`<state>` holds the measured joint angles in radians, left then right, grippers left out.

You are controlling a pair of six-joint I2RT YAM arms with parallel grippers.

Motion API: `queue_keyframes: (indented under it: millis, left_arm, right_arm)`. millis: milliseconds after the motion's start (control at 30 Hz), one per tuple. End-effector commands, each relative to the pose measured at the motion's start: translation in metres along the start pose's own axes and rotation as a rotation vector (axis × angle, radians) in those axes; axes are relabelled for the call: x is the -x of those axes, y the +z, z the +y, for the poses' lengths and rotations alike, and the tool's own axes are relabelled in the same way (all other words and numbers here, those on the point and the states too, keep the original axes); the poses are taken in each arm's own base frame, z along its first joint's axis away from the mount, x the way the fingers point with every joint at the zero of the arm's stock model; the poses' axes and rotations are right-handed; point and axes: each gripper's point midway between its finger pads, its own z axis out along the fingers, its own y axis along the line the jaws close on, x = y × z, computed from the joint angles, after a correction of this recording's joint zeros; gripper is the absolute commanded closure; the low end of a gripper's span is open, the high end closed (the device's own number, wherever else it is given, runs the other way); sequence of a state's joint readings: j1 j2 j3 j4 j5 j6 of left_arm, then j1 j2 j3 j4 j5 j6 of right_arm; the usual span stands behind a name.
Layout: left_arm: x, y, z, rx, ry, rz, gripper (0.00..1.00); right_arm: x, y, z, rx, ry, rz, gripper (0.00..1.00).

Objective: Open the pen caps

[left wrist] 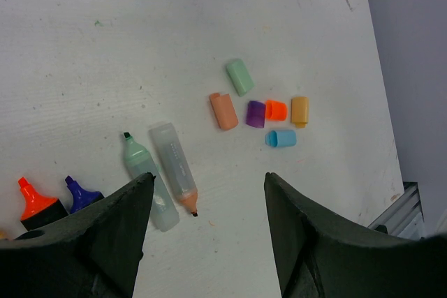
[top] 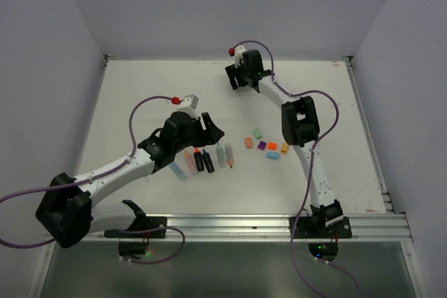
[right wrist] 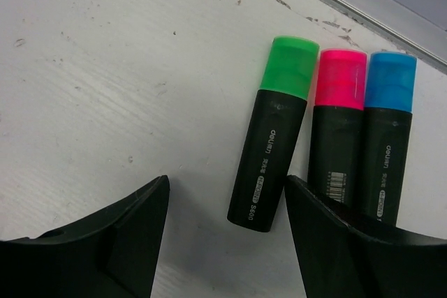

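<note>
Left of the purple cap [left wrist: 255,114], the left gripper [left wrist: 207,179] hovers released, jaws apart and empty, above a row of uncapped pens [top: 202,160] on the white counter [top: 140,95]. Five more loose pen caps ring the purple cap: a salmon cap [left wrist: 223,111] to its left, a pale green cap [left wrist: 239,77] on its far side, an orange cap [left wrist: 276,109] just beside its right, a cyan cap [left wrist: 281,138] near-right, an amber cap [left wrist: 299,111] furthest right. Well beyond the purple cap, the right gripper [right wrist: 227,181] hangs released over three black pens [right wrist: 258,179], each capped: a bright green cap [right wrist: 287,66], a pink cap [right wrist: 341,78], a blue cap [right wrist: 391,80].
</note>
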<state>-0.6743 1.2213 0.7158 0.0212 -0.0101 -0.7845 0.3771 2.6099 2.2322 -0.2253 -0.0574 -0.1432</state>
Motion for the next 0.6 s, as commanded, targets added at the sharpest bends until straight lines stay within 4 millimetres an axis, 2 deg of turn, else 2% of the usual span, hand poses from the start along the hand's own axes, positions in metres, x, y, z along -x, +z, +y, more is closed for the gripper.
queue_keyframes:
  millis: [0, 133, 333, 567]
  left_arm:
    - [0.018, -0.005, -0.014, -0.047, -0.009, -0.054, 0.32]
    - [0.02, -0.009, -0.016, -0.051, -0.009, -0.059, 0.32]
    - [0.022, -0.012, -0.017, -0.052, -0.008, -0.06, 0.32]
    - [0.023, -0.016, -0.018, -0.053, -0.008, -0.066, 0.32]
  right_arm:
    - [0.008, -0.003, 0.008, 0.056, 0.019, -0.02, 0.3]
    - [0.002, -0.001, 0.01, 0.066, 0.039, -0.006, 0.34]
    - [0.003, 0.003, 0.001, 0.038, 0.096, 0.0, 0.37]
    - [-0.003, 0.005, -0.004, 0.006, 0.15, 0.034, 0.37]
